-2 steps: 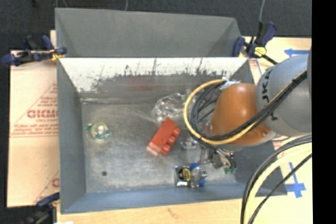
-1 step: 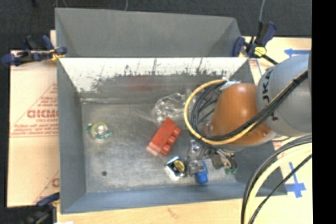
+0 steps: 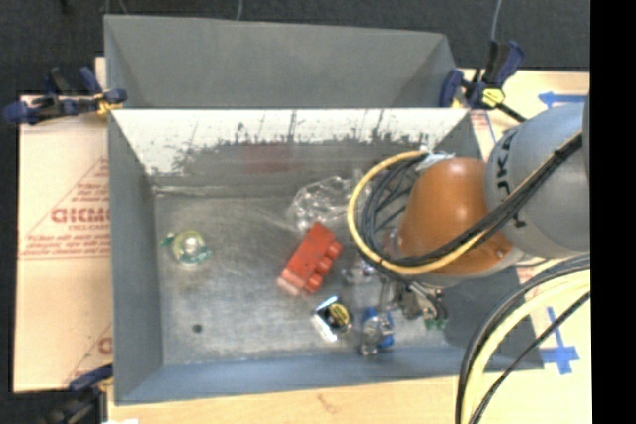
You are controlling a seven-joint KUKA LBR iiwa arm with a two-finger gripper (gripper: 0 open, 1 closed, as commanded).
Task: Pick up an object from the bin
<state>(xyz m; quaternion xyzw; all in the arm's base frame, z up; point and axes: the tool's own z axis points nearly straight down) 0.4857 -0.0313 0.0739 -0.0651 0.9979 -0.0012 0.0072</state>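
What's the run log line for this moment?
gripper: over lower right of bin | beside: red block, small blue piece | grasp: cannot tell

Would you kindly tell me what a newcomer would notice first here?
The red toy brick in the middle of the grey bin catches the eye first. Just right of it the arm's orange cover looms over the gripper, low among small bits towards the near right corner. A clear greenish ball lies alone at the left.
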